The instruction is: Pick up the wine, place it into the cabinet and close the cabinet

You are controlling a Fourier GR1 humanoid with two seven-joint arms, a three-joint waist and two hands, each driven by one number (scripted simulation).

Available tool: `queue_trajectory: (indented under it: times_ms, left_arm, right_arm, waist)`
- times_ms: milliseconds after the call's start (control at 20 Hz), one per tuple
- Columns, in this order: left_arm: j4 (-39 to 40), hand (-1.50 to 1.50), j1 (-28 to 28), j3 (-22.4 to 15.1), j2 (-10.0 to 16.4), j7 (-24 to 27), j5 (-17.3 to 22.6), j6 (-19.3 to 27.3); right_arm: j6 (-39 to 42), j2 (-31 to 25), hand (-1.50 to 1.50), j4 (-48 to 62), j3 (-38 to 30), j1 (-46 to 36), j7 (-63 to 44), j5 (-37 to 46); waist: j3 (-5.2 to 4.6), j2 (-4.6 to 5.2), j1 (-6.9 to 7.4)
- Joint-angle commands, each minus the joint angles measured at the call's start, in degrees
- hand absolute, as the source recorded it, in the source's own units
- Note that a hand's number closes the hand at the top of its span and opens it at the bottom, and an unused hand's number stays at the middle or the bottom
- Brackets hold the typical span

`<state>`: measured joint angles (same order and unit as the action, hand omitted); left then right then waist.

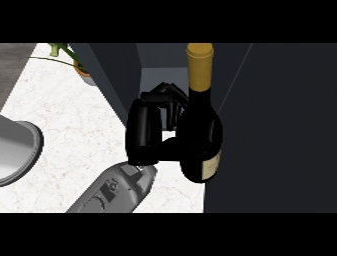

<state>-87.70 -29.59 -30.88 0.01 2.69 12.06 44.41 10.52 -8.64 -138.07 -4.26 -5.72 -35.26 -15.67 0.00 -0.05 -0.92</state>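
fingers [167, 97]: curled round the wine [200, 125] from its far side, thumb on the near side; they grasped the bottle, so it could be carried rather than pushed.
right hand [145, 132]: black, set against the wine's left flank; its grey forearm [115, 192] lay over the counter [60, 115] from the lower edge.
wine: dark bottle with a gold cap and a pale label low down; it stood at the mouth of the cabinet [115, 80], between the dark left wall and a broad dark panel [289, 130] at right. whether its base rested on the cabinet floor could not be told.
cabinet: open toward the hand; a paler inner wall showed behind the neck. whether the panel was door or side could not be told.
grip height: on the body, below the shoulder; judged to leave the neck free as the bottle entered.
step: judged as placing; release and closing not yet done.
left hand: not in view; a large grey cylinder [5, 150] at the left edge was an object standing on the counter, clear of the work.
plant [71, 57]: potted, at the counter's far left, well apart from the wine.
risk: the wine's right side lay just beside the panel's edge; a knock there could tip it.
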Motion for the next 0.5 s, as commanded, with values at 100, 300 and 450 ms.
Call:
queue_trajectory:
  times_ms: [100,300,450]
  left_arm:
    - [6.82,1.50,-0.84,2.93,-0.01,6.76,5.34,-2.55]
    - [13.02,1.50,-2.34,1.23,-0.01,9.61,3.11,-0.10]
    - [13.36,1.50,1.72,-0.14,-0.01,11.82,2.54,-2.03]
  right_arm:
    - [-1.37,0.97,-1.50,-9.41,1.11,2.99,-4.28,-4.93]
    - [0.16,0.49,-1.50,-7.44,-1.29,3.50,-1.09,-5.32]
    - [0.23,0.83,-1.50,-6.45,-0.97,3.36,-0.70,-5.02]
  waist:
    - [-0.02,0.04,-0.05]
    - [0.02,0.05,-0.28]
    - [0.01,0.02,0.19]
